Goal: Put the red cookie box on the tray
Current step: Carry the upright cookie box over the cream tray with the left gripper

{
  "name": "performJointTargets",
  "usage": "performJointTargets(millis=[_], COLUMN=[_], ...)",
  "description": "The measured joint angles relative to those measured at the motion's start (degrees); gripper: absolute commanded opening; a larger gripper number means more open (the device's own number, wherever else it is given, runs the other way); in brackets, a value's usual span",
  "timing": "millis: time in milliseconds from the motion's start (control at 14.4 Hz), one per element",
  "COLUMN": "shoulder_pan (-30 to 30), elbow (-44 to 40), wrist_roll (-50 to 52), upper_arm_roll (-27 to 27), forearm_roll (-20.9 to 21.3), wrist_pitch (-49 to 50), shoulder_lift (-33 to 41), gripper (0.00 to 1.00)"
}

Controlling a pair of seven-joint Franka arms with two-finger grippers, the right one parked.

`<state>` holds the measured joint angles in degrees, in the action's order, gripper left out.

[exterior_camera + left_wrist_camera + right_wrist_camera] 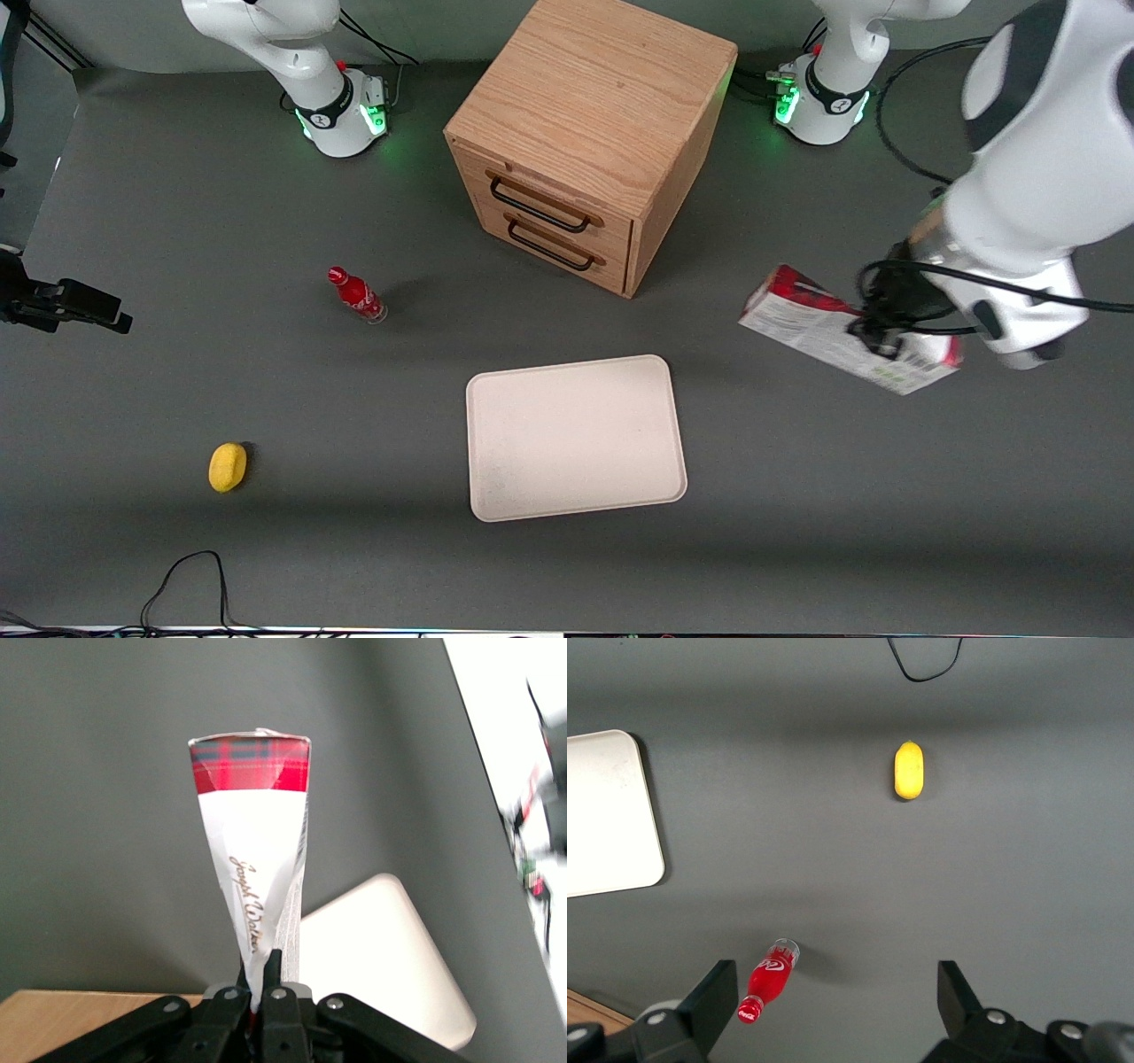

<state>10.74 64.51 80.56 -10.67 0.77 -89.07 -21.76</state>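
Red-edged and white-faced, the red cookie box [819, 328] is hanging above the bench [177, 221], toward the working arm's end, clear of the beige tray [576, 436]. The end effector [264, 988] is clamping it partway along. Only the wrist view is showing cursive script, not readable.

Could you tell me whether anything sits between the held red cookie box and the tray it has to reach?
Nothing visible does. The gripper holds the red cookie box above bare table toward the working arm's end, and only open table lies between it and the tray. The wooden cabinet, bottle and lemon lie off that path.
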Motion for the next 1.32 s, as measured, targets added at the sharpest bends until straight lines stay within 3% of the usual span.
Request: performJointTargets(millis=[486,694,1040,1318], shoulder_pan=[12.18,17.01,17.05,15.81], elbow=[-3.82,-4.18,-4.70,-4.66], wrist_roll=[-23.07,-27.12,-36.95,-40.31], upper_arm_roll=[-1.16,-1.20,-0.42,-0.03], forearm_roll=[1.48,2.90,3.07,3.07], wrist_pitch=[-2.89,-2.94,-3.08,-7.15], shoulder_lift=[-6.59,-8.13,-9.93,-16.83], gripper=[0.00,0.00,0.00,0.00])
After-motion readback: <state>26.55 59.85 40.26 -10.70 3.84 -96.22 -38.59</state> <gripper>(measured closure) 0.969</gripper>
